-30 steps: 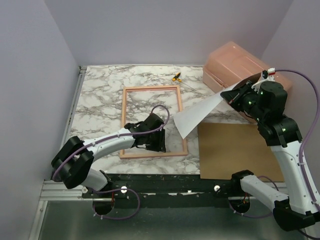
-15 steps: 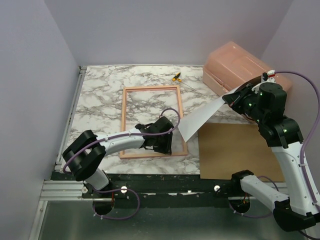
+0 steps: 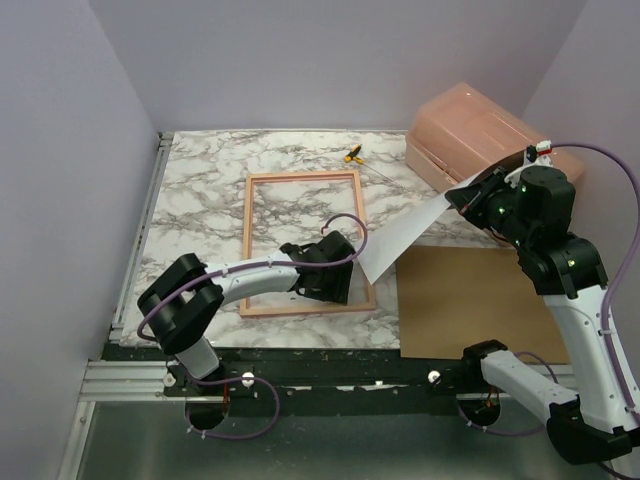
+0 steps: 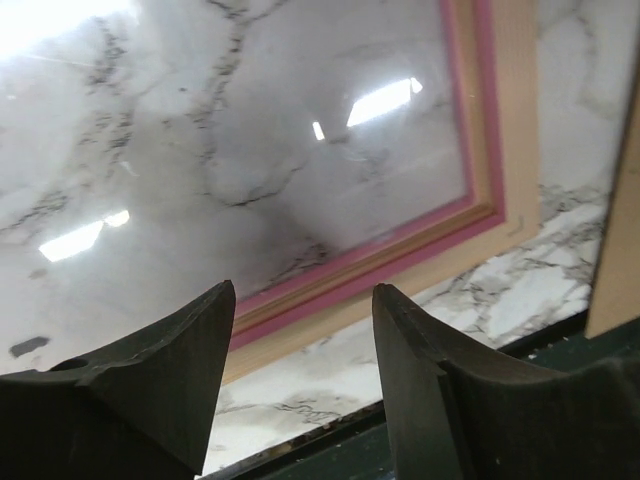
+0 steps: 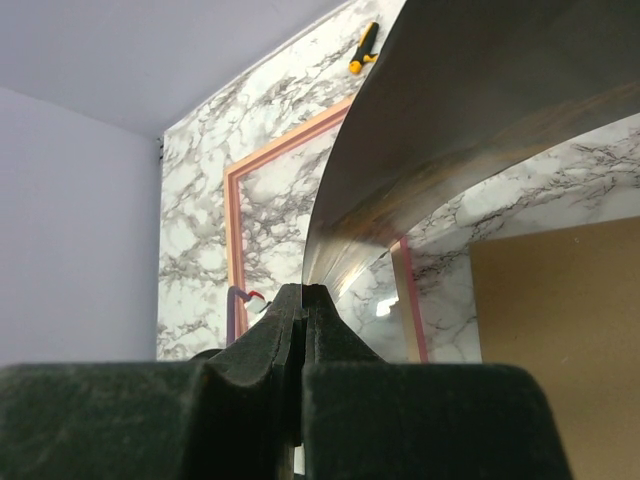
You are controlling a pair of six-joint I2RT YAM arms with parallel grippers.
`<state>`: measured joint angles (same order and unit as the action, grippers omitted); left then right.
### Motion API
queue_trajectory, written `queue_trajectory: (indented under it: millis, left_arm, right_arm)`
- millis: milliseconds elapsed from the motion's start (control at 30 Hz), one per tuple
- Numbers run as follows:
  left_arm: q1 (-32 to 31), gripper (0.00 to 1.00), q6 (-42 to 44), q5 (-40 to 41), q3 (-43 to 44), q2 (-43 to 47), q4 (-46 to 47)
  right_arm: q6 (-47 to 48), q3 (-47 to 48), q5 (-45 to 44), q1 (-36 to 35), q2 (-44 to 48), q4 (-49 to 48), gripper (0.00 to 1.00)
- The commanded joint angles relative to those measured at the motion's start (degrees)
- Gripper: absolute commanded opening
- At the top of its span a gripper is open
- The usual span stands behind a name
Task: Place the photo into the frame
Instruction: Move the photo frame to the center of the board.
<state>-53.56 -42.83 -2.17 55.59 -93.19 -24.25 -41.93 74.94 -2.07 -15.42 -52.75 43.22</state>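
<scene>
Where the top external camera looks down, the frame [image 3: 247, 245] lies flat on the marble table [image 3: 200, 190] with its light wood-coloured side up. The left gripper [image 3: 325, 285] is over its near right corner. The right gripper [image 3: 468, 195] holds the photo [image 3: 400, 238] aloft, white back up, its low corner over the frame's right rail. The brown backing board [image 3: 460, 300] lies beside.

Left wrist: fingers apart, nothing between them, frame corner below.

Right wrist: jaws clamped on the photo's edge; the print arches upward.
</scene>
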Motion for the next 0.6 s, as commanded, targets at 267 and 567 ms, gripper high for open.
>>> queue_trajectory:
  millis: [267, 567]
  left_arm:
    - [-0.2, 0.51, 1.8, 0.5, 0.7, -0.5, 0.8]
    - [-3.7, 0.4, 0.8, -4.7, 0.4, -3.4, 3.3]
  right_arm:
    - [0.5, -0.1, 0.5, 0.0, 1.1, 0.9, 0.0]
    - [0.4, 3.1, 0.7, 0.0, 0.9, 2.0, 0.0]
